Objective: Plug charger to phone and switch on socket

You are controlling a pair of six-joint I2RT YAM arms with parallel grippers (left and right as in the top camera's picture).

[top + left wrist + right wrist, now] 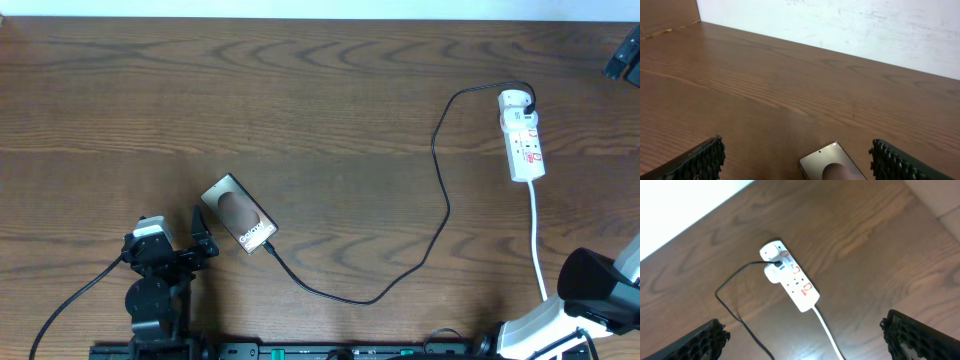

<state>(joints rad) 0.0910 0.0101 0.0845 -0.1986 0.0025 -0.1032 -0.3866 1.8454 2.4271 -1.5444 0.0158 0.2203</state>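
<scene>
The phone (pixel 238 213) lies slanted on the wooden table left of centre, with its white lettering at the lower-right end. The charger (pixel 440 205), a thin black cable, runs from that end in a loop to a white adapter sitting in the socket (pixel 523 135) at the far right. My left gripper (pixel 192 238) is open and empty just left of the phone. In the left wrist view the phone's glossy top end (pixel 832 162) lies between the open fingers (pixel 797 160). My right gripper (pixel 805 330) is open and empty, above and short of the socket (pixel 790 277) and the charger (pixel 732 307).
The socket's white cord (pixel 538 245) runs down toward the right arm's base (pixel 600 290), and shows in the right wrist view (pixel 827 330). A white wall borders the table's far edge. A dark object (pixel 622 55) sits at the top right corner.
</scene>
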